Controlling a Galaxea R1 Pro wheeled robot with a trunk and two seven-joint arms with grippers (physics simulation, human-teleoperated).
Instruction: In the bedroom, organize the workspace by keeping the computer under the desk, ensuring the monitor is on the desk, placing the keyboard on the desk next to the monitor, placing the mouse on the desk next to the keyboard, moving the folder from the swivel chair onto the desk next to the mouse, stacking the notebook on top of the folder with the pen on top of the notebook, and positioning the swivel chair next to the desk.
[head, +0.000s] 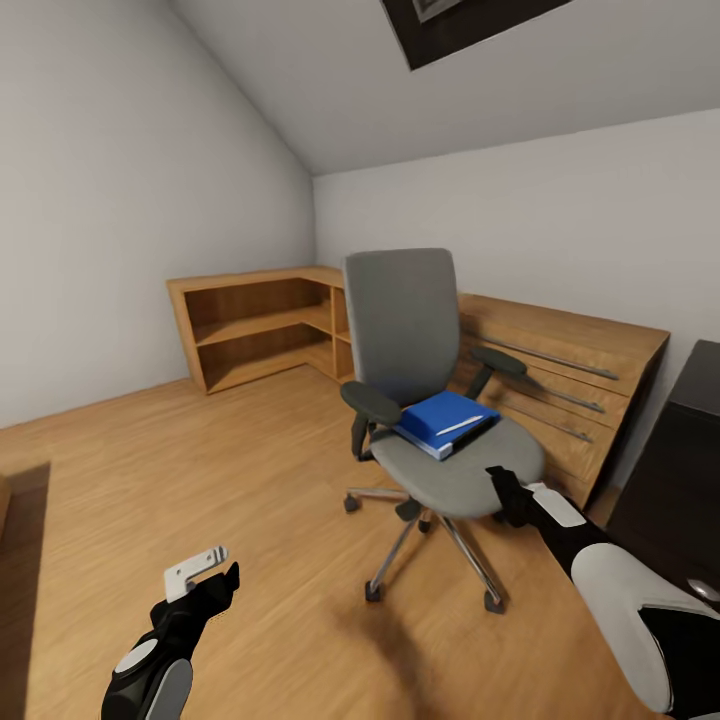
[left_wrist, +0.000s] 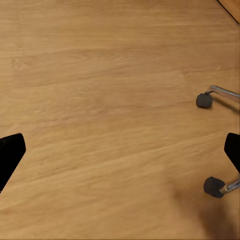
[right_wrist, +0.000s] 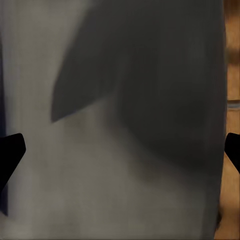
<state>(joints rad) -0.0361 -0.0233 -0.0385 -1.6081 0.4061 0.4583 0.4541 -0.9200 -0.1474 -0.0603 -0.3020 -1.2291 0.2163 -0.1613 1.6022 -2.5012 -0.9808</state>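
Observation:
The swivel chair (head: 410, 340), grey with black armrests, stands in the middle of the bedroom on its metal castor base. On its seat lies the blue folder (head: 440, 415), and a thin pale pen (head: 461, 425) rests on top of it. My right gripper (head: 505, 488) hovers at the seat's front right edge, open; its wrist view has the grey seat (right_wrist: 125, 150) close up between the right gripper's (right_wrist: 120, 155) spread fingers. My left gripper (head: 212, 577) hangs low over the wooden floor, left of the chair, open (left_wrist: 120, 155) and holding nothing. The desk's dark end (head: 680, 470) shows at the right edge.
Light wooden low cabinets (head: 260, 325) line the far corner and run along the wall behind the chair (head: 580, 380). Two chair castors (left_wrist: 203, 100) (left_wrist: 214, 186) sit on the floor near my left gripper. Open wooden floor (head: 150, 470) spreads to the left.

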